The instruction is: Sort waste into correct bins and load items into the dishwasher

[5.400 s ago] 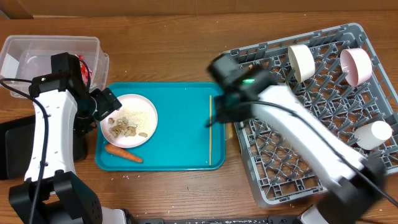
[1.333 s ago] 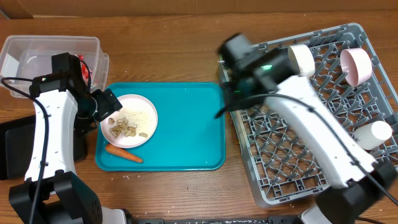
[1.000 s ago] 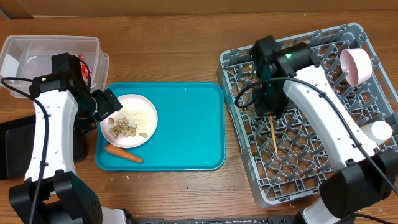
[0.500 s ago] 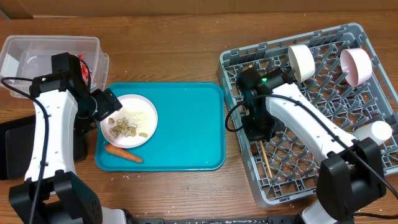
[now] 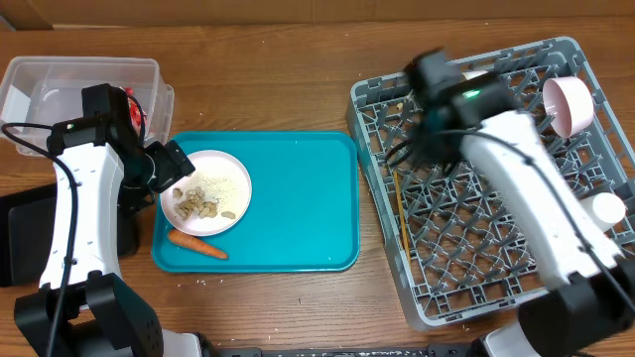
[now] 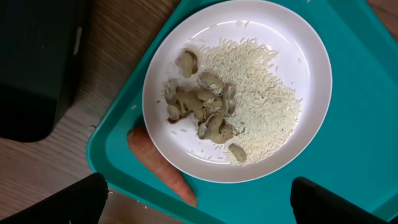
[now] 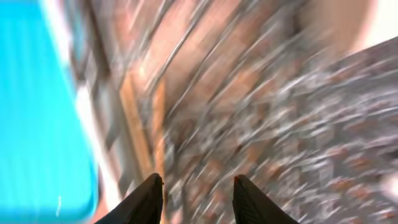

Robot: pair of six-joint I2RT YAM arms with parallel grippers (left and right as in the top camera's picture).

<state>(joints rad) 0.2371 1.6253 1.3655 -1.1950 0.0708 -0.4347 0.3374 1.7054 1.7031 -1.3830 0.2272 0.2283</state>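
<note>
Now, the chopsticks step reads as finished. The chopsticks (image 5: 400,210) lie flat on the dish rack (image 5: 476,288) floor, just inside its left wall. The right gripper (image 7: 198,186), blurred, has its fingers apart with nothing between them. Half a second ago that arm was low over the sticks; it is now drawn off toward the rack's far side. Five seconds back the sticks lay on the teal tray (image 5: 298,169). Left gripper (image 6: 199,186) unchanged — spread wide above the plate (image 5: 208,161), holding nothing. Remaining, by my reading: food bits (image 6: 202,115) and carrot (image 5: 196,244) to a bin, then the plate to the rack. Next move takes the right gripper to the white cup at the back of the rack.
</note>
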